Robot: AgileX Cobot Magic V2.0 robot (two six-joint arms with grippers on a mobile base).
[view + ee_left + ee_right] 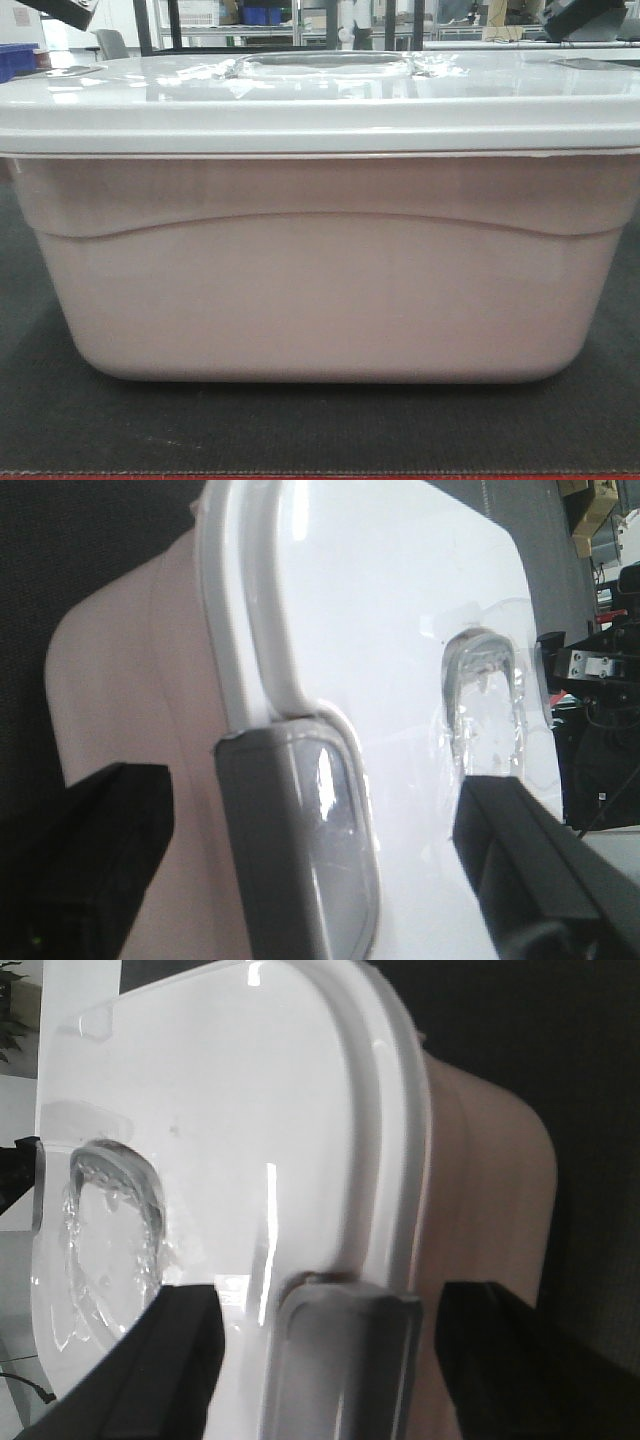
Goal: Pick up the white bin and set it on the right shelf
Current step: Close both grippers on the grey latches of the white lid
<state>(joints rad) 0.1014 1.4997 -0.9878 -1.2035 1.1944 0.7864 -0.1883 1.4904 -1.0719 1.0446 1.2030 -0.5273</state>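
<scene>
Glossy plastic white bin [320,290], perhaps textile mat [320,430]

the left hand [300,800] stands wide open, its two dark fingers [95,860] spread far apart, pointing up in its wrist view. the right hand [330,1305] is open less wide. from the front, the left arm [58,10] and right arm [585,15] show only as dark tips in the top corners.

The white bin [320,290] is blocking the counter [320,435] ahead; its latches [295,810] are filling the gaps inside the left claw [310,855] and right claw [330,1355].
</scene>
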